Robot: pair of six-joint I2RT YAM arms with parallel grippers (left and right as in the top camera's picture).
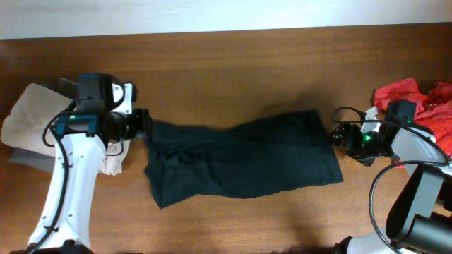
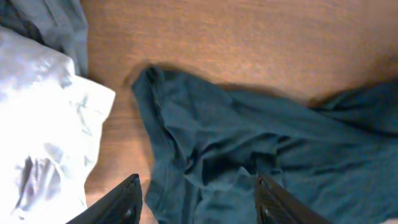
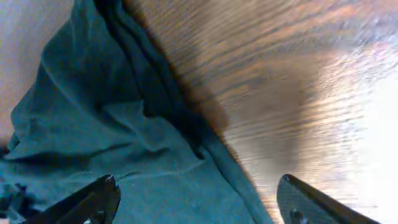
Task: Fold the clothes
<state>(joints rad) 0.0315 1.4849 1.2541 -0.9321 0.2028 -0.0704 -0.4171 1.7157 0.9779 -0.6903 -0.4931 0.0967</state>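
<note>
While the overhead view is taking in the whole wooden table (image 1: 233, 63), each wrist camera is catching only a patch of it. At the far left of the overhead frame a beige garment (image 1: 32, 113) is lying on a grey garment (image 1: 20, 156), and a small pale cloth (image 1: 111, 162) is sitting just right of them.

The left gripper (image 1: 145, 125) is hovering at the left edge of the black T-shirt (image 1: 240, 159). From above its jaws are blurring into the dark fabric. The left wrist view is showing its fingers (image 2: 127, 202) standing apart over rumpled cloth, apparently pinching nothing. Here the shirt is reading as dark teal rather than black.

The T-shirt is lying crumpled in a wide band across the middle of the table. At its right edge the right gripper (image 1: 340, 135) is resting low. Its wrist view is showing the fingers (image 3: 93, 202) spread wide at the bottom corners of the frame, above the shirt's hem and bare wood, gripping nothing.

At the far right, seen only from overhead, a red garment (image 1: 404, 92) is bunching at the table's edge.
</note>
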